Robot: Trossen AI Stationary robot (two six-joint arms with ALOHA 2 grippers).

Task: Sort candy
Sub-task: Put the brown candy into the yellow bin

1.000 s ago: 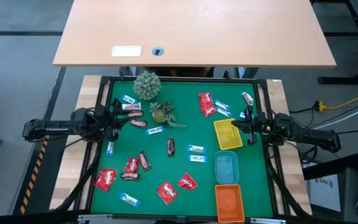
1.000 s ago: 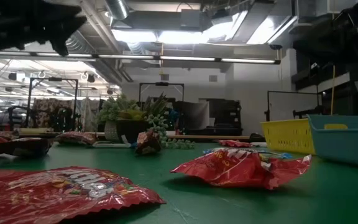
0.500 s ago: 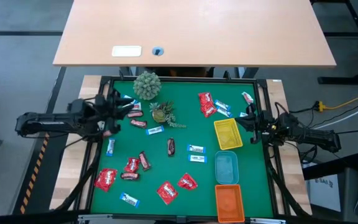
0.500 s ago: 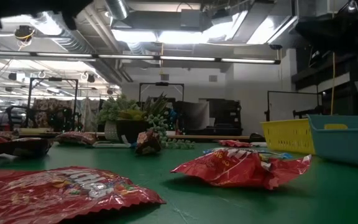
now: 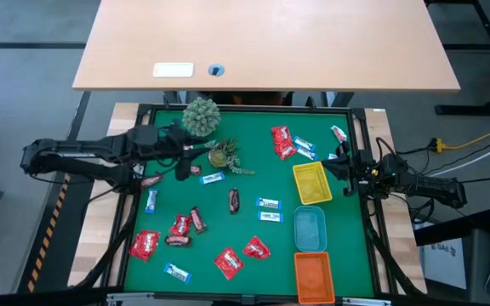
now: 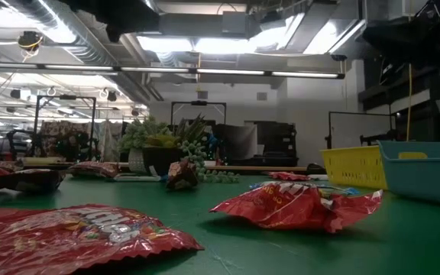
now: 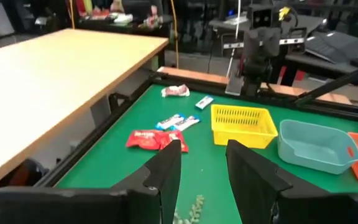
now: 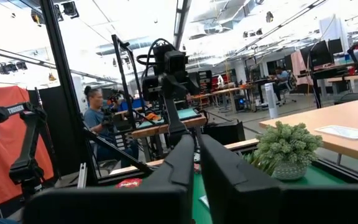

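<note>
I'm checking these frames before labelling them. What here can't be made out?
- Print on the small blue-and-white candy: too small in the high view.
- Inside of the yellow tray and the blue tray: their own walls hide it in the low view.
- Candy under the left gripper: the arm covers that patch in the high view.
- Red packet: cut off by the low view's bottom-left edge.

You had shiny red packets (image 5: 145, 245), blue-and-white wrappers (image 5: 268, 204) and dark maroon bars (image 5: 234, 201) on a green mat (image 5: 228, 229). Your trays were yellow (image 5: 311, 184), pale blue (image 5: 310, 229) and orange (image 5: 314, 274).
</note>
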